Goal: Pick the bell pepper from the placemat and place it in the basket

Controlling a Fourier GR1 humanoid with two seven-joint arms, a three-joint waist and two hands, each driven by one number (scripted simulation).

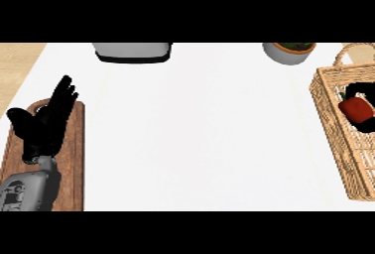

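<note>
Here's the bell pepper (pixel 356 109), red and glossy, sitting inside the wicker basket (pixel 331 130) at the right edge of the white counter (pixel 205 129). It's well away from the wooden board (pixel 73 149) on the far left, which looks to be the task's placemat. The right hand (pixel 364 92) is down in the basket with it, black fingers curled above and below the pepper, so it reads as clasped round it. Whether the pepper rests on the basket floor I can't tell.

The left hand (pixel 44 124) rests over the board, fingers straight and pointing up, holding nothing.

As for handling, I'd judge a pepper like this light and hollow, with a stiff wall and a smooth, slick skin. It's rounded and ready to roll, so the sensible hold is round the broad middle — not the stem. It isn't fragile, and the wicker should give it a soft landing.

Along the far edge stand a grey-and-black appliance (pixel 132 51) and a potted plant (pixel 289 52). There are no brands, labels or readable writing anywhere.
</note>
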